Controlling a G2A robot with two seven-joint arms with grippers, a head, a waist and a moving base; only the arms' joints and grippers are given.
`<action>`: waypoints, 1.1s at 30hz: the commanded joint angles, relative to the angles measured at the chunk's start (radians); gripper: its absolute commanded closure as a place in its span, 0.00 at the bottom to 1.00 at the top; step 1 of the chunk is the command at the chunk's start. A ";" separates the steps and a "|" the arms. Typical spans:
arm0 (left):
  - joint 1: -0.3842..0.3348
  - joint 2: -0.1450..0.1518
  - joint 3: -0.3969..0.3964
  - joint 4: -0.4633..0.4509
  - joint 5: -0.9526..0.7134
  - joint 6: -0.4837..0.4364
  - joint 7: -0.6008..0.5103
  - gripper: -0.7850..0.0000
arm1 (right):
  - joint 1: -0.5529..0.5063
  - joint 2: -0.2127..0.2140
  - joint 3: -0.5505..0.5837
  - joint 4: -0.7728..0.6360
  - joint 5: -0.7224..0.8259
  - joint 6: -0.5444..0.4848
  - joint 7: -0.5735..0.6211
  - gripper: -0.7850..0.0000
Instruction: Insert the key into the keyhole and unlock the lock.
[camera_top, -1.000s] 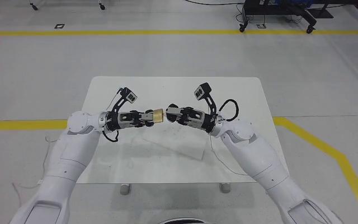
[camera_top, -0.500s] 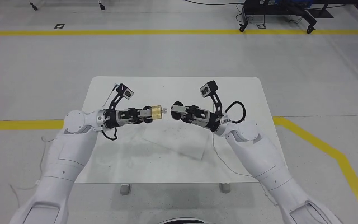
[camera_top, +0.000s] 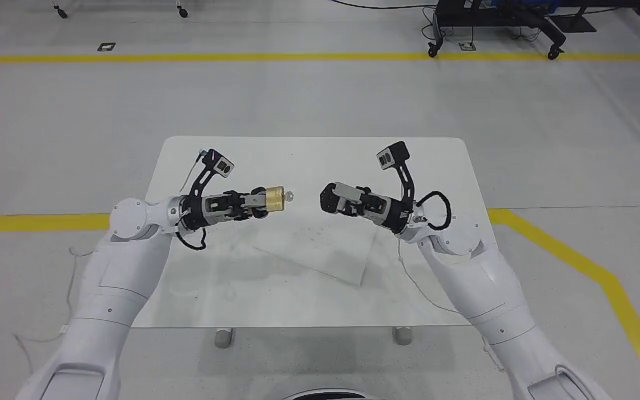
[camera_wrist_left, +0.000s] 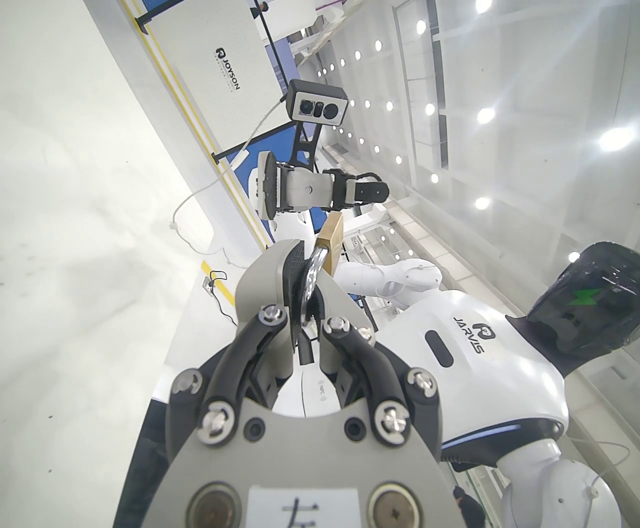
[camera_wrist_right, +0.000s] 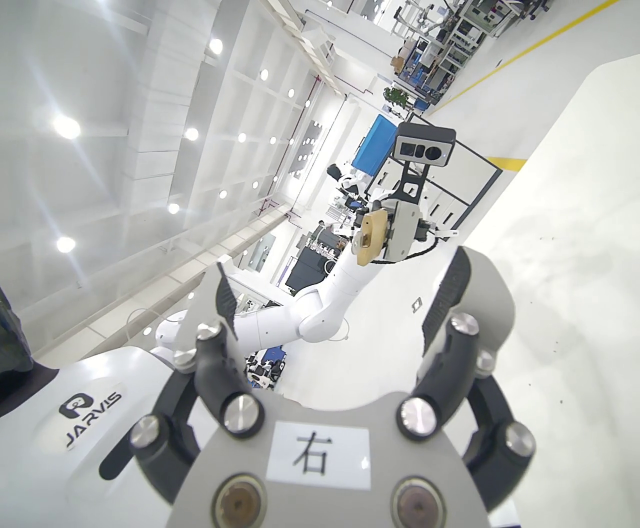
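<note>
My left gripper (camera_top: 258, 199) hangs above the middle of the white table (camera_top: 420, 160), shut on the silver shackle of a brass padlock (camera_top: 273, 197). The lock's body (camera_wrist_left: 332, 234) points toward the other arm. A small silver piece (camera_top: 290, 197), seemingly the key, sticks out of the lock's free end. My right gripper (camera_top: 326, 197) faces the lock from a short gap away, open and holding nothing. In the right wrist view the padlock (camera_wrist_right: 371, 238) floats well beyond the spread fingers (camera_wrist_right: 450, 295).
A pale flat sheet (camera_top: 312, 248) lies on the table below the grippers. Yellow floor lines run past the table's far side and both ends. A dark wheeled cart (camera_top: 500, 20) stands far back on the right.
The right gripper, at the lock's end a second ago, has let go and drawn back to the right. The left arm has pulled the lock slightly left, so a gap now separates them.
</note>
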 joint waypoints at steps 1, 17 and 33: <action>0.012 0.003 -0.001 -0.028 0.063 -0.006 0.044 1.00 | -0.011 -0.002 -0.011 -0.001 0.059 0.052 0.008 0.00; 0.064 0.021 -0.019 -0.132 0.278 -0.060 0.157 1.00 | 0.007 0.012 -0.018 -0.020 -0.012 0.343 0.022 0.63; 0.088 0.031 -0.014 -0.178 0.404 -0.103 0.221 1.00 | 0.037 0.006 -0.086 -0.009 -0.085 0.443 -0.015 0.68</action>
